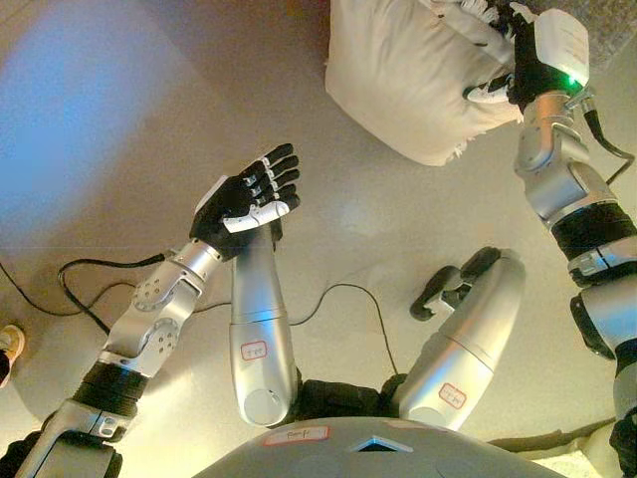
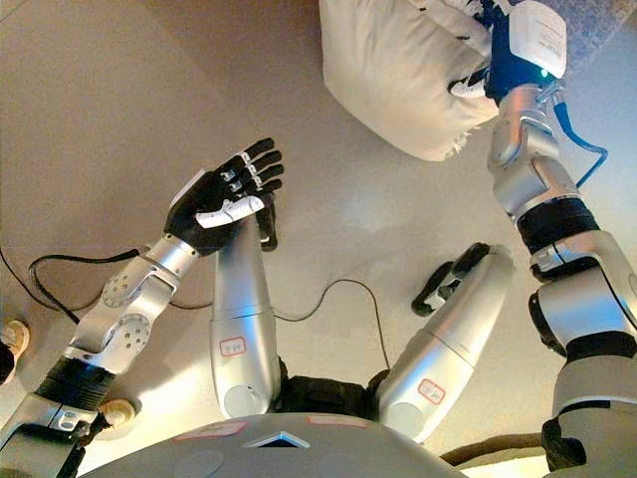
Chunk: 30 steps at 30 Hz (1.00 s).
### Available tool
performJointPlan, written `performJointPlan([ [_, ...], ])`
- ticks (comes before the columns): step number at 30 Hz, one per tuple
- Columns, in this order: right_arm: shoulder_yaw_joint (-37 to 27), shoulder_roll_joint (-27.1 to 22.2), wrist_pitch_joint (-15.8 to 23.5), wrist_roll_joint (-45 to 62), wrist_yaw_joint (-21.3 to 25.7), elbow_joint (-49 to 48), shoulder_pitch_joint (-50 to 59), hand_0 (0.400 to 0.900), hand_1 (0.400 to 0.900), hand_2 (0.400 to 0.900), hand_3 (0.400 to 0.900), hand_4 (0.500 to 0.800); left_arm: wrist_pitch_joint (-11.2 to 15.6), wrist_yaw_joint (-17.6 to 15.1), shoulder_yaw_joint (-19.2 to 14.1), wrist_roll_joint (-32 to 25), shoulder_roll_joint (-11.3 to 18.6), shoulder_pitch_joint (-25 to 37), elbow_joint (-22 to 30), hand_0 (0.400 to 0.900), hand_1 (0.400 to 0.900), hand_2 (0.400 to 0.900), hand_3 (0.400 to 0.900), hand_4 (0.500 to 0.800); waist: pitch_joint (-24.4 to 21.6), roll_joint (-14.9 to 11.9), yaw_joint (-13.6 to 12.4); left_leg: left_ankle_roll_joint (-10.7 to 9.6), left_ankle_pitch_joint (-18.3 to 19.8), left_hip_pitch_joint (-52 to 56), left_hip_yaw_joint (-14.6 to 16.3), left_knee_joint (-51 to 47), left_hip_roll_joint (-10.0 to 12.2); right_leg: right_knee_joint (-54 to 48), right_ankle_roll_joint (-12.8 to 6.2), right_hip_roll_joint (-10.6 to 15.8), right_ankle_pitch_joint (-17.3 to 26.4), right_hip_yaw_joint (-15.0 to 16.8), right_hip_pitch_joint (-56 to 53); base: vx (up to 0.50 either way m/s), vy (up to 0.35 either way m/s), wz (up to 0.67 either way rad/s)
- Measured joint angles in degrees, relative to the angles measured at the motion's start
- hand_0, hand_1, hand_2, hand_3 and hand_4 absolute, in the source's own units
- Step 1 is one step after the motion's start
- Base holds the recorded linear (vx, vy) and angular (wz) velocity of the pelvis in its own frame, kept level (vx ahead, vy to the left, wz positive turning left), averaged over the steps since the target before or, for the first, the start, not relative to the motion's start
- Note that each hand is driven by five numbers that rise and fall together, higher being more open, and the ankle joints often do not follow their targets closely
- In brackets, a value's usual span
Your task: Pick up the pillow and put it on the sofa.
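A cream pillow (image 1: 408, 75) rests on the floor at the top of the view, also in the right eye view (image 2: 393, 70). My right hand (image 1: 498, 50) is open at its right edge, fingers and thumb spread. My left hand (image 1: 249, 199) is open and empty at the centre left, held palm up above the floor, well apart from the pillow. A grey textured surface (image 1: 617, 25) shows at the top right corner behind the right hand; I cannot tell whether it is the sofa.
The floor (image 1: 119, 119) is beige and smooth. A person's shoe (image 1: 10, 344) shows at the left edge.
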<state>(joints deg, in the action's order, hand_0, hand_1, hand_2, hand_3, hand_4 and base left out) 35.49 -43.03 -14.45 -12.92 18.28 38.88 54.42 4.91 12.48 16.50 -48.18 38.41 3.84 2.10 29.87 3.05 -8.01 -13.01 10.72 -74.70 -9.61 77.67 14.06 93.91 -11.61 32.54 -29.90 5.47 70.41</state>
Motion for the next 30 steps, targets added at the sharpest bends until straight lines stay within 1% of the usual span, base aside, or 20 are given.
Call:
performJointPlan([
  [4,0.5,0.2,-1.3,0.8,-2.0,0.7,1.6,0.900,0.900,0.900,0.900,0.800,-0.2,-0.7,0.1,0.0,-0.1,0.1,0.0,0.900,0.900,0.900,0.900,0.800,0.0,0.0,-0.1,0.0,0.0,-0.2,-0.2,0.7,-0.2,0.9,0.04,0.1,-0.3,0.6,0.5,0.02,0.031,0.04],
  [11,0.7,1.4,-3.1,1.4,-4.5,3.6,3.6,0.900,0.900,0.900,0.900,0.800,-0.5,-0.8,0.1,-0.2,-0.1,-0.2,-0.1,0.900,0.900,0.900,0.900,0.800,0.0,0.0,-0.4,0.0,0.1,-0.6,-0.6,2.9,0.0,2.5,-0.04,0.3,-0.3,1.6,0.5,0.04,0.029,0.04],
  [14,0.9,1.7,-4.3,1.5,-5.6,4.7,4.1,0.900,0.900,0.900,0.900,0.800,-0.5,-1.2,0.1,-0.5,-0.1,0.0,-0.1,0.900,0.900,0.900,0.900,0.800,0.0,0.0,-0.6,0.0,0.2,-1.1,-0.5,3.4,-0.1,2.9,-0.13,0.9,-0.4,1.8,0.6,0.02,0.014,0.04],
  [16,1.1,1.7,-5.1,1.7,-7.5,5.6,5.1,0.900,0.900,0.900,0.900,0.800,-0.3,-1.2,0.1,-1.3,-0.2,-0.1,0.0,0.900,0.900,0.900,0.900,0.800,-0.1,0.7,-1.0,0.3,0.9,-1.3,-1.2,5.9,-0.1,4.0,-0.38,1.3,-0.5,2.5,0.6,0.00,0.008,0.03],
  [17,1.3,1.7,-5.3,1.9,-7.9,5.9,5.6,0.635,0.635,0.635,0.635,0.641,-0.5,-1.2,0.1,-1.5,-0.2,-0.2,-0.1,0.900,0.900,0.900,0.900,0.800,-0.1,0.9,-1.0,0.2,1.2,-1.7,-1.4,6.5,-0.1,4.1,-0.39,1.2,-0.5,2.5,0.7,-0.02,0.008,0.03],
  [18,1.6,1.5,-5.8,1.9,-8.5,6.2,6.2,0.635,0.635,0.635,0.635,0.641,-0.5,-1.5,0.1,-1.7,-0.2,0.4,0.0,0.900,0.900,0.900,0.900,0.800,-0.1,1.0,-1.0,0.3,1.2,-2.6,-1.4,6.3,-0.1,4.1,-0.35,1.2,-0.5,2.2,1.0,0.00,0.000,0.00],
  [19,1.7,1.4,-6.7,1.9,-8.6,6.5,6.8,0.531,0.531,0.531,0.531,0.579,-0.5,-1.7,0.1,-1.7,-0.2,1.0,-0.1,0.900,0.900,0.900,0.900,0.800,-0.1,0.9,-0.9,0.2,1.2,-3.3,-1.2,5.7,-0.1,4.0,-0.32,1.4,-0.5,2.1,1.4,0.00,0.000,0.00],
  [20,1.9,1.4,-7.5,1.9,-8.6,7.1,7.6,0.400,0.400,0.400,0.400,0.500,-0.6,-1.8,0.1,-1.7,-0.2,1.7,0.0,0.900,0.900,0.900,0.900,0.800,-0.1,0.7,-0.4,0.4,2.1,-3.8,-0.6,6.5,-0.3,3.8,-0.28,2.0,-0.5,2.4,1.8,0.00,0.000,0.00],
  [21,2.0,1.4,-7.7,1.8,-9.0,7.8,8.3,0.400,0.400,0.400,0.400,0.500,-0.4,-1.6,0.1,-1.7,-0.3,0.8,0.3,0.900,0.900,0.900,0.900,0.800,-0.3,1.2,-0.8,3.5,5.9,-2.7,-2.1,16.0,-0.4,4.4,-0.35,2.2,-0.5,3.3,2.1,0.00,0.000,0.00],
  [22,2.2,1.1,-7.4,2.0,-9.4,7.9,8.7,0.400,0.400,0.400,0.400,0.500,-0.5,-1.6,0.2,-1.7,-0.4,-0.1,0.1,0.900,0.900,0.900,0.900,0.800,-0.3,2.0,-0.9,-0.9,12.5,-0.5,-2.5,16.3,-0.1,4.9,-0.32,2.1,-0.4,3.2,2.3,0.00,0.000,0.00],
  [23,2.2,0.9,-7.4,3.2,-10.4,8.3,8.8,0.400,0.400,0.400,0.400,0.500,-1.0,-1.8,0.2,-1.7,-0.9,0.1,-0.5,0.900,0.900,0.900,0.900,0.800,-0.3,2.2,-1.0,-0.2,12.5,-1.1,-2.2,16.3,-0.3,4.8,-0.37,2.2,-0.5,3.3,3.0,0.00,0.007,-0.04],
  [25,2.4,1.4,-7.7,5.0,-11.6,10.0,8.7,0.400,0.400,0.400,0.400,0.500,-0.6,-1.8,0.1,-2.1,-1.5,0.4,-1.0,0.900,0.900,0.900,0.900,0.800,-0.3,2.2,-1.5,0.8,11.9,-1.8,-2.0,15.7,-0.6,4.7,-0.06,2.3,-0.3,3.2,3.5,-0.01,0.013,-0.04],
  [27,2.4,1.6,-7.9,5.5,-12.8,10.6,8.5,0.400,0.400,0.400,0.400,0.500,-0.3,-1.7,0.1,-2.2,-1.6,0.3,-1.0,0.900,0.900,0.900,0.900,0.800,-0.3,2.2,-2.3,0.9,11.8,-1.8,-2.1,15.8,-0.4,5.7,-0.17,2.3,-0.4,3.5,3.4,0.00,0.000,0.00],
  [28,2.4,1.6,-7.8,5.5,-12.8,10.4,8.5,0.400,0.400,0.400,0.400,0.500,-0.3,-1.8,0.1,-2.2,-1.8,0.3,-1.0,0.900,0.900,0.900,0.900,0.800,-0.3,2.2,-2.7,0.8,11.8,-1.8,-2.2,15.9,-0.2,6.0,-0.75,2.4,-0.7,3.5,3.4,0.00,0.000,0.00],
  [30,2.4,1.6,-7.5,5.5,-12.8,10.4,8.5,0.400,0.400,0.400,0.400,0.500,-0.3,-1.8,0.2,-2.2,-2.3,0.6,-1.0,0.900,0.900,0.900,0.900,0.800,-0.2,2.2,-3.2,0.8,11.9,-1.7,-2.2,15.7,0.0,6.1,-0.84,2.5,-0.8,3.1,3.4,0.00,0.000,0.00],
])
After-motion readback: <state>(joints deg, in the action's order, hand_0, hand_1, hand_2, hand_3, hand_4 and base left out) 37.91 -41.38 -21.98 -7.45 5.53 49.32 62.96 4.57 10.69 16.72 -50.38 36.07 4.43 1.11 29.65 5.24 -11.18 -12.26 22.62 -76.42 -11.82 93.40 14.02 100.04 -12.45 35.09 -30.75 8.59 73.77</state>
